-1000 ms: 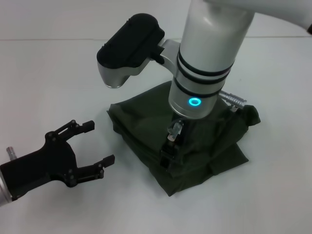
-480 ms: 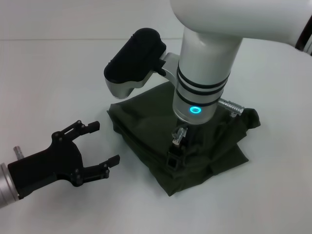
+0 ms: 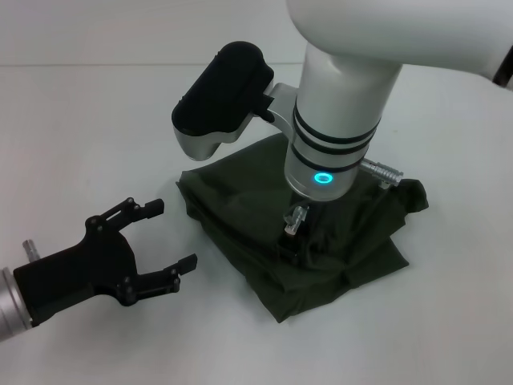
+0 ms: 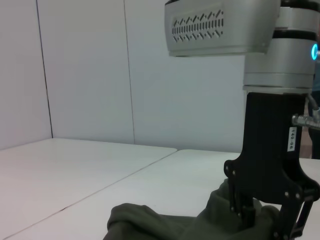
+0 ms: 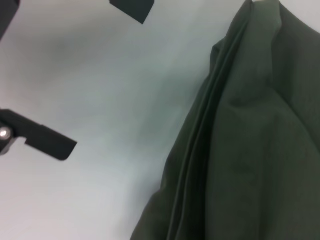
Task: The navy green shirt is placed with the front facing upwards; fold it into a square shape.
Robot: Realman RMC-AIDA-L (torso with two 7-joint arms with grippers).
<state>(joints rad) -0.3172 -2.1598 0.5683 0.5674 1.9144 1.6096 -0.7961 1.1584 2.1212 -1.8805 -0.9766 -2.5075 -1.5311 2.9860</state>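
Right gripper on folded navy green shirt, state unclear; left gripper apart.

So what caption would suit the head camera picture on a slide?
Right end effector pressed down on the folded navy green shirt; left end effector open, hovering beside it.

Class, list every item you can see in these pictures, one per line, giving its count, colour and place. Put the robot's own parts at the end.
dark olive-green folded cotton shirt: one, olive green, a rumpled, roughly square bundle on the table, under the right arm.
white table: one, white, beneath everything; a seam shows in the left wrist view.
pale wall: one, off-white, behind the table.
left gripper: one, black, fingers open, hovering over bare table on the robot's left of the shirt, not touching it.
right gripper: one, black, on a white arm with a lit blue ring, down on the shirt's middle.
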